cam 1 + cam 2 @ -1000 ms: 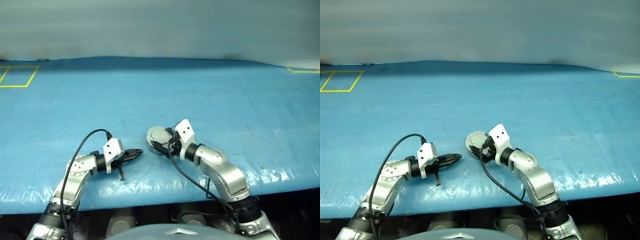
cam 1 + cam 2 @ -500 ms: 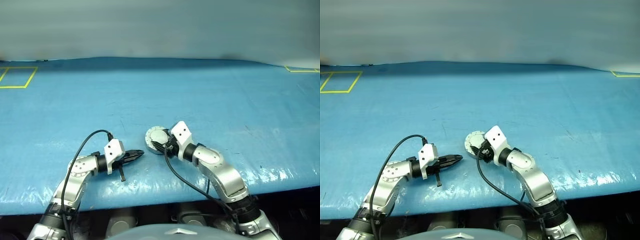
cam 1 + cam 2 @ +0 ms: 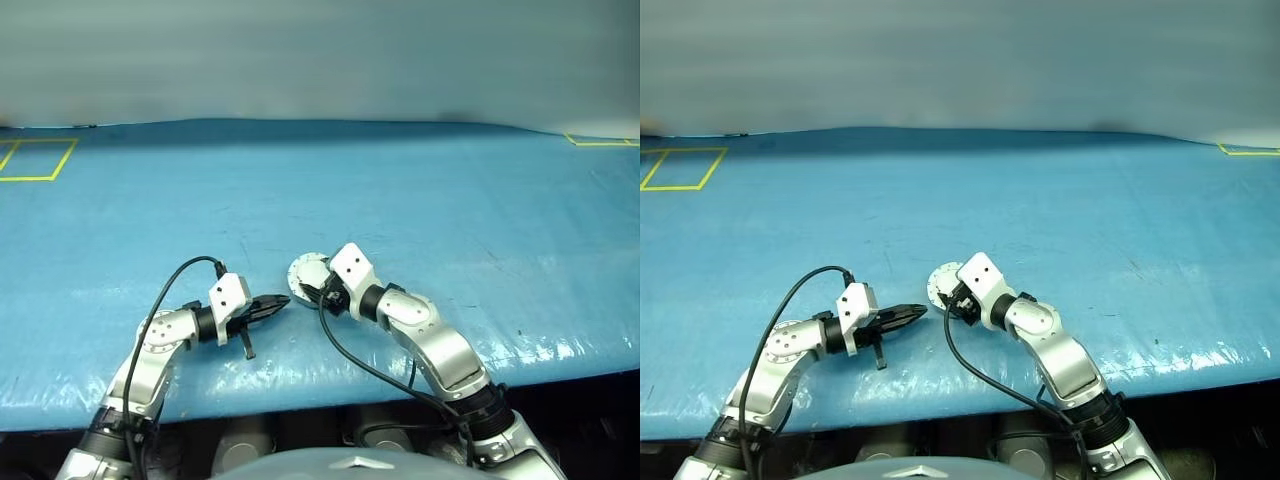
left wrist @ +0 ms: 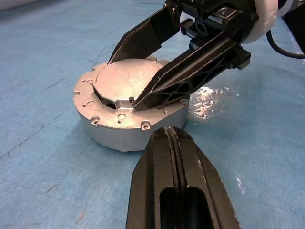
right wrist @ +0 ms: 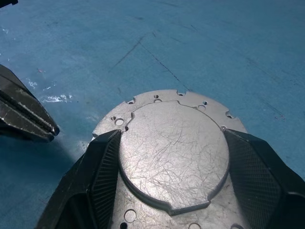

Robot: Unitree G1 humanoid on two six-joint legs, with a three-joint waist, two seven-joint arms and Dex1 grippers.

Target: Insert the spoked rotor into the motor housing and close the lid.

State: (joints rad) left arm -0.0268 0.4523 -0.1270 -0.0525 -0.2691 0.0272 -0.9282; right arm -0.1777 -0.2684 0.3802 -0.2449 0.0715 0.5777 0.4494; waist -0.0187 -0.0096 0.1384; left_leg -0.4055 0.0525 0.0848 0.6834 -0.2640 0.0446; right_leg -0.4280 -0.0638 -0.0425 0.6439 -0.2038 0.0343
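Left end effector [image 3: 278, 301]: fingers pressed together with nothing between them, pointing toward the motor housing, its tip just short of the housing's wall.
Cable [image 3: 170, 285]: black, looping up from the left wrist and back down to the arm.
Motor housing [image 4: 126, 131]: round silver cup standing flat on the surface, between the two end effectors, just beyond the left tip and under the right fingers; small holes dot its flange.
Lid [image 5: 174, 160]: scratched silver disc lying down flat on top of the housing, plain face up; a narrow dark gap shows at one edge in the left wrist view.
Right end effector [image 5: 172, 191]: fingers spread wide, one on each side of the lid, reaching over the housing's top from the far side of the left one; whether the pads [image 5: 107, 167] press the metal I cannot tell.
Surface [image 3: 450, 200]: blue sheet, wrinkled and glossy near the front edge, with yellow tape outlines [image 3: 35, 160] at the far corners, well apart from both end effectors.
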